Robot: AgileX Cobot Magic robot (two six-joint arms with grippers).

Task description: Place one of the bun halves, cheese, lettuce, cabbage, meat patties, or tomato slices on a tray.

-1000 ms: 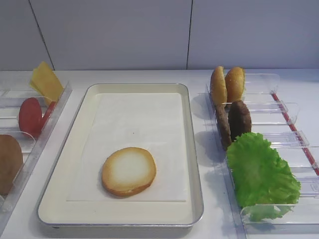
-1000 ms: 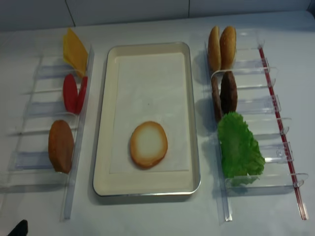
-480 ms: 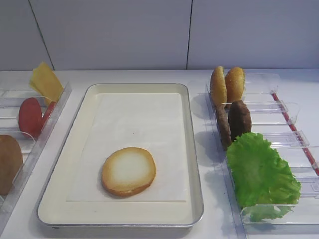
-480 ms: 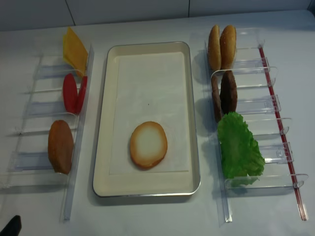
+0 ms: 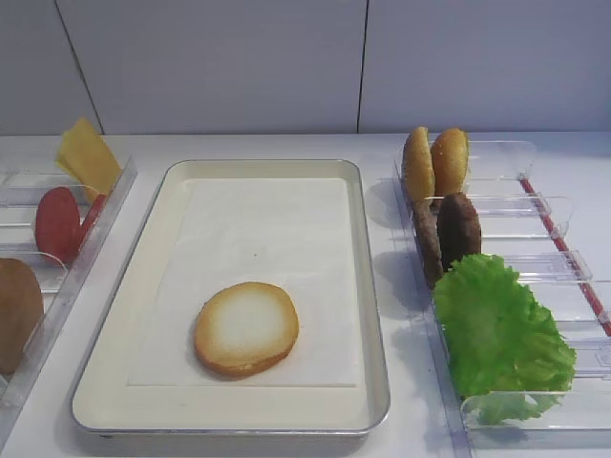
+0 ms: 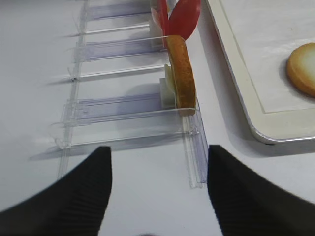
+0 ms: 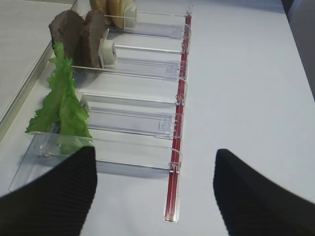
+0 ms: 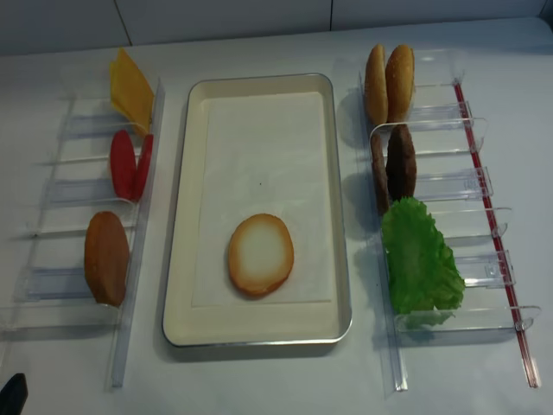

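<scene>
bun half (image 5: 246, 327) flat in tray (image 5: 374, 315), near front rim.

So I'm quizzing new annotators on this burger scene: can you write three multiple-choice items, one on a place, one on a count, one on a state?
1. Where does the bun half lie?
A. in the tray
B. in the left rack
C. on the lettuce

2. How many patties stand in the right rack?
A. one
B. two
C. four

3. How is the right hand?
A. shut on cheese
B. holding lettuce
C. open, empty

Answers: 1 A, cut face up near the tray's front end. 2 B, two brown discs stand side by side. 3 C, its fingers stand wide apart over bare table.
</scene>
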